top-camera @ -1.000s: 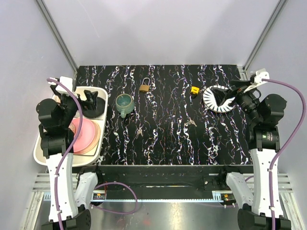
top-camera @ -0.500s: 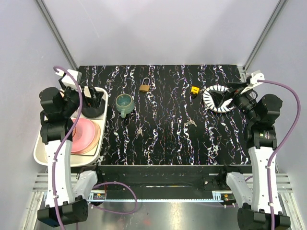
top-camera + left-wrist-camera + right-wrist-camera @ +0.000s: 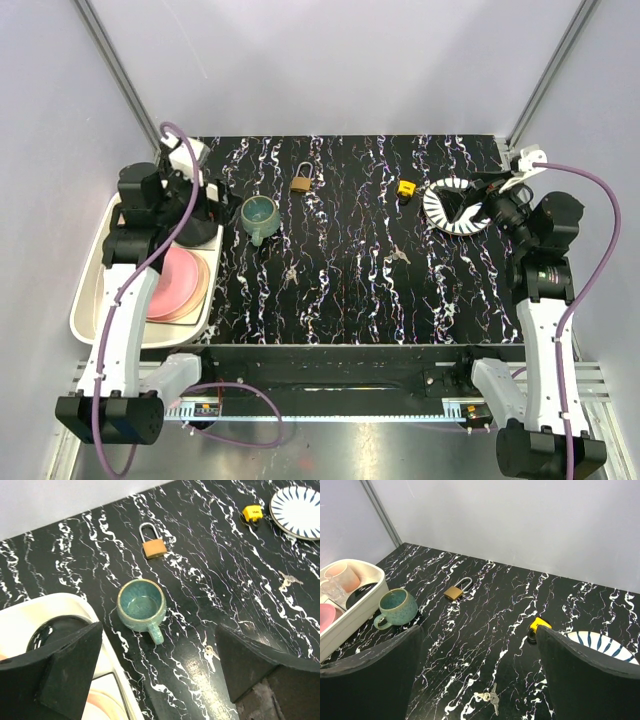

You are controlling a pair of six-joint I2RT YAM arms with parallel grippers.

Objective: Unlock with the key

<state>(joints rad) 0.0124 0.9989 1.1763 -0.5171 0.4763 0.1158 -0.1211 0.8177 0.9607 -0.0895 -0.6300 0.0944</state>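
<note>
The top view looks down from high behind the 6 o'clock edge of the table point(image 3: 350, 300), facing 12, far enough to hold it whole. The left wrist view hangs nearer, over the tray point(image 3: 82, 305) at 9 o'clock, looking down toward 1. The right wrist view sits at 3 o'clock, facing about 11. All three share the padlock point(image 3: 300, 181), mug point(image 3: 258, 215) and plate point(image 3: 452, 208)

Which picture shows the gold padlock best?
The left wrist view. The padlock lies close under that camera, so its brass body and silver loop are both easy to see. In the top view it is small and far off. In the right wrist view it is small and seen at a slant.
</note>
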